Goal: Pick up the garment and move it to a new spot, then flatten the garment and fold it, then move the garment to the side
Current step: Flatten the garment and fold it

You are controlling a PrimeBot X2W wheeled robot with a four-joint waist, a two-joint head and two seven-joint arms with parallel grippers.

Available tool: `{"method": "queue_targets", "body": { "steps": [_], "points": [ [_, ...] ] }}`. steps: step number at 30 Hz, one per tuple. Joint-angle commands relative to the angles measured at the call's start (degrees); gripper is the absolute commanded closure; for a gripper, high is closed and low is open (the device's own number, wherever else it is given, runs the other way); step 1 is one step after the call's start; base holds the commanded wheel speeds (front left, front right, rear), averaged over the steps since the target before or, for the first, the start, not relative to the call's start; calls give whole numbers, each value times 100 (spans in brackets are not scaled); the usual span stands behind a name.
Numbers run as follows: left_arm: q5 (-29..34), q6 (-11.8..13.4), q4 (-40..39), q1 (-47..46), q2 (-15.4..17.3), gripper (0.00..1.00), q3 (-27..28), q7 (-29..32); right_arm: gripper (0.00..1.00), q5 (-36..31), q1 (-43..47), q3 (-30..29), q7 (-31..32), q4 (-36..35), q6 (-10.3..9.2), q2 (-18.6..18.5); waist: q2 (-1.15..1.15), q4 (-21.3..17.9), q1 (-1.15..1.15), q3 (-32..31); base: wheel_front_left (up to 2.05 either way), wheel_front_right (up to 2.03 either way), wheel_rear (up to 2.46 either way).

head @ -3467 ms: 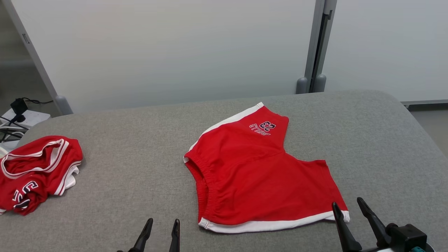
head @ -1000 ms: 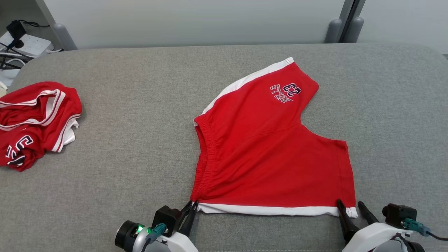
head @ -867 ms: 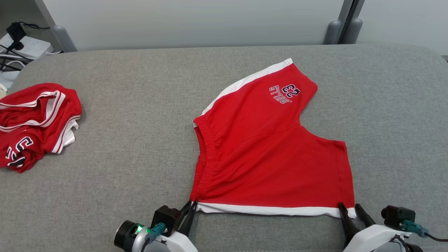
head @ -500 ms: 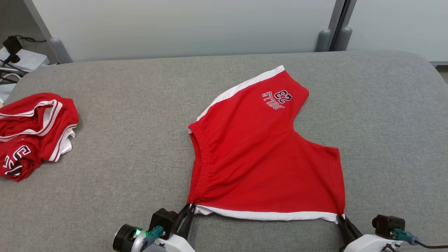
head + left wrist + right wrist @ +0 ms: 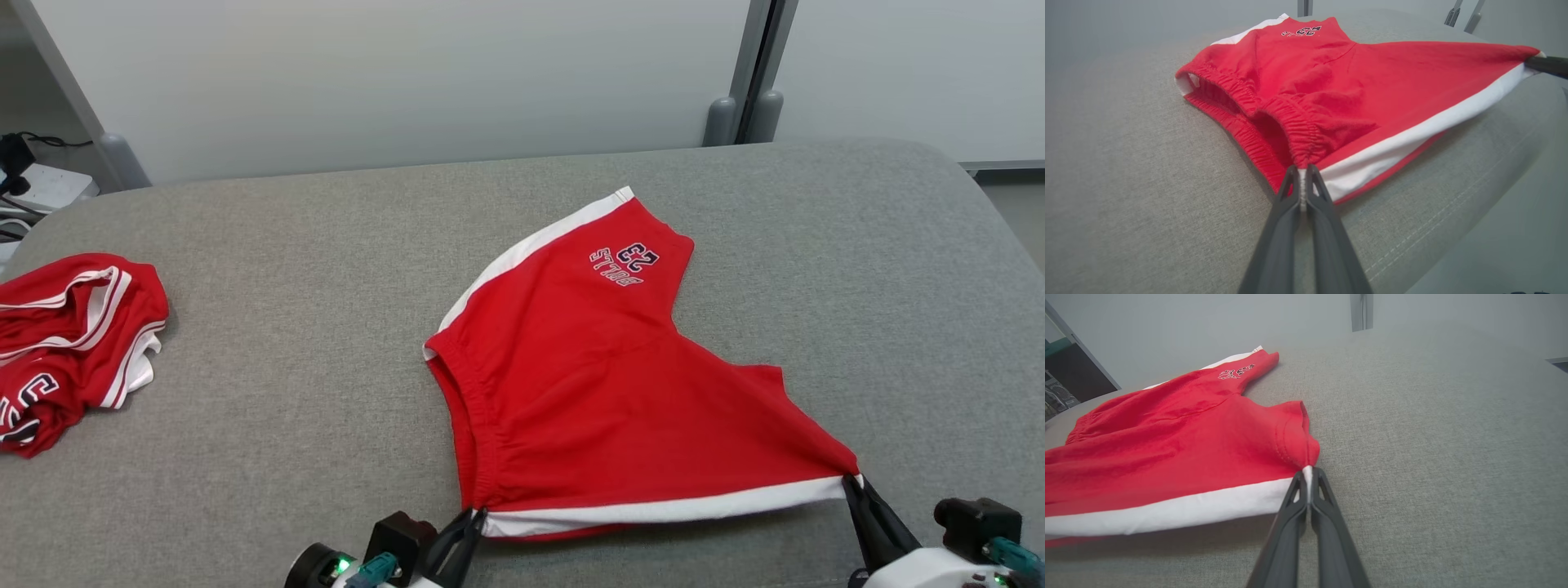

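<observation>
The garment (image 5: 604, 384) is a pair of red shorts with white side stripes and a dark number print, spread on the grey padded table (image 5: 326, 269). Its near edge is lifted off the surface and stretched between both grippers. My left gripper (image 5: 473, 518) is shut on the near waistband corner, where the elastic meets the white stripe (image 5: 1301, 173). At the near right, my right gripper (image 5: 851, 480) is shut on the leg-hem corner of the garment (image 5: 1167, 457), pinching the white stripe's end (image 5: 1307, 471). The far leg with the print still lies flat.
A second crumpled red garment (image 5: 65, 343) lies at the table's left edge. Pale partition panels with a grey post (image 5: 739, 98) stand behind the table. A power strip with cables (image 5: 33, 184) sits off the far left corner.
My right gripper has shut on the leg-hem corner and pulled it outward to the right. The near edge has risen off the table and stretched taut. The camera has tilted up.
</observation>
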Motion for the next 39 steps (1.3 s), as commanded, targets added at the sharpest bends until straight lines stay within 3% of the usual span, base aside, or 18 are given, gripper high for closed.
{"method": "queue_targets", "body": {
  "steps": [1,7,13,19,25,31,39],
  "points": [
    [-97,-50,-297,-27,61,100,138,91,100,-21,49,65,-35,-220,-1,-163,0,-23,0,-30,0,0,0],
    [-461,-138,-1685,571,290,100,56,1007,100,-21,591,-207,149,-930,-1,-484,0,-80,0,-70,0,0,0],
    [-1040,-109,-3092,1222,464,100,55,2033,100,-72,1263,-523,719,-1956,-1,-759,0,-130,0,-124,0,0,0],
    [-1954,-132,-3699,1447,214,100,219,2377,100,-115,1233,-998,1051,-2295,-1,-535,0,-100,0,-147,0,0,0],
    [-3092,-289,-3154,943,-112,100,344,2251,100,-361,216,-1100,1138,-1599,-1,-248,0,59,0,8,0,0,0],
    [-4094,-325,-2507,163,-204,100,424,1959,100,-557,-1005,-933,1082,-650,-1,-240,0,258,0,286,0,0,0],
    [-6248,36,-1715,-1110,-211,100,-136,1569,100,-696,-2994,-514,709,1039,-1,-288,0,731,0,913,0,0,0]
  ]
}}
